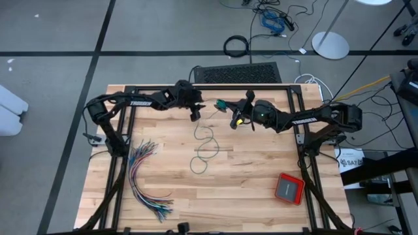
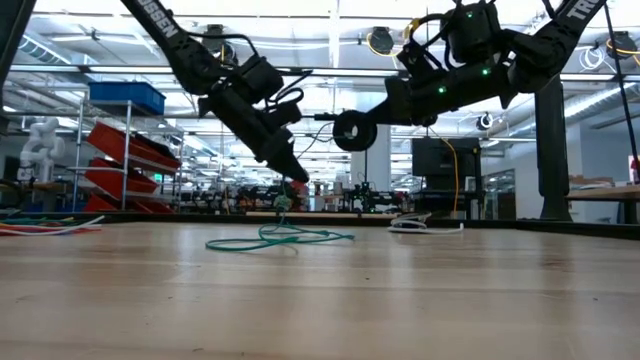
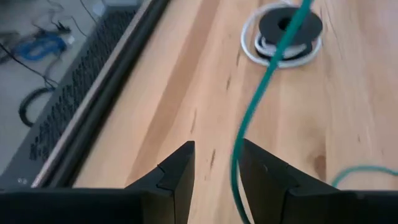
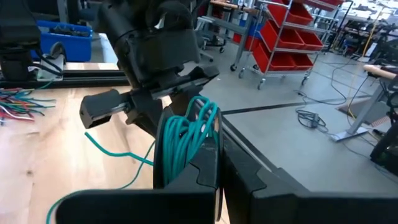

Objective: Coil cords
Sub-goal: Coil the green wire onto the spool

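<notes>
Coiling of the teal-green cord (image 1: 206, 145), partly done. Several loops are already gathered into a small bundle pinched in the shut right gripper (image 4: 208, 146), held above the far middle of the desk (image 1: 261, 202). The remaining length runs down from that bundle and lies in loose bends on the desk surface, so winding is judged roughly midway (the loose part is clearest in the high view).

The left gripper (image 3: 216, 168) hovers just beside the right one, its fingers narrowly parted; the free strand passes between them, and contact cannot be told.

A black spool (image 3: 287, 32) lies flat on the desk with white cord wound on and around it, well apart from both grippers; in the left wrist view, the taut teal-green strand crosses in front of it.
</notes>
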You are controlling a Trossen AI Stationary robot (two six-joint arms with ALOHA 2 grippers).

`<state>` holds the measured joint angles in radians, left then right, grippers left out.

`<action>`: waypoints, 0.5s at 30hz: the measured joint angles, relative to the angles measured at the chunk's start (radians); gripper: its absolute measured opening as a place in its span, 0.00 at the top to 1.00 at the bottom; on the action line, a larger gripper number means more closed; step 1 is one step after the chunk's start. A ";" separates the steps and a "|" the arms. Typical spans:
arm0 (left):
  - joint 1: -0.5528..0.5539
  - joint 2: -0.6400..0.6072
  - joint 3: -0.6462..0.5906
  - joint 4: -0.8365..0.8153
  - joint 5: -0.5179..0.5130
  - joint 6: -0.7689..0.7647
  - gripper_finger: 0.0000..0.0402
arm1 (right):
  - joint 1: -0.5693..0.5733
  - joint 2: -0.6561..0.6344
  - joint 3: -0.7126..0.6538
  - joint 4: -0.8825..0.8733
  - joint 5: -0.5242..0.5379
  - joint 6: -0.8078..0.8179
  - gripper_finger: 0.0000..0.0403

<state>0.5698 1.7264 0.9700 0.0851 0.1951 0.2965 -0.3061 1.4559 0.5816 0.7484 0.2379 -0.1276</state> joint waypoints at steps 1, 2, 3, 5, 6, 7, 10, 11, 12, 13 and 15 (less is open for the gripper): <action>0.000 0.000 -0.016 0.040 0.000 -0.004 0.68 | -0.001 0.000 0.000 -0.003 0.000 0.000 1.00; 0.000 -0.002 -0.038 0.079 0.000 -0.013 0.68 | -0.002 0.000 0.000 -0.006 0.000 0.000 1.00; 0.000 -0.004 -0.058 0.109 0.000 -0.026 0.68 | -0.004 0.000 0.000 -0.012 0.000 0.000 1.00; 0.002 -0.005 -0.095 0.178 0.000 -0.050 0.68 | -0.011 0.000 0.000 -0.022 0.000 0.000 1.00; 0.004 -0.007 -0.113 0.211 0.000 -0.060 0.68 | -0.014 0.000 0.000 -0.023 0.001 0.000 1.00; 0.004 -0.012 -0.130 0.235 0.000 -0.077 0.68 | -0.015 0.000 0.000 -0.023 0.002 0.000 1.00; 0.006 -0.016 -0.177 0.315 -0.001 -0.112 0.68 | -0.021 0.000 0.000 -0.022 0.002 0.000 1.00; 0.006 -0.019 -0.196 0.339 -0.008 -0.126 0.68 | -0.021 0.000 0.000 -0.020 0.002 0.000 1.00; 0.006 -0.020 -0.210 0.365 -0.019 -0.133 0.68 | -0.024 0.000 0.000 -0.018 0.002 0.000 1.00; 0.006 -0.021 -0.226 0.393 -0.033 -0.137 0.68 | -0.027 0.000 0.000 -0.014 0.000 0.000 1.00; 0.006 -0.034 -0.268 0.445 -0.064 -0.157 0.68 | -0.031 0.000 0.000 -0.013 0.000 0.000 1.00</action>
<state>0.5755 1.6924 0.7023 0.5303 0.1316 0.1390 -0.3376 1.4559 0.5816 0.7352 0.2381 -0.1280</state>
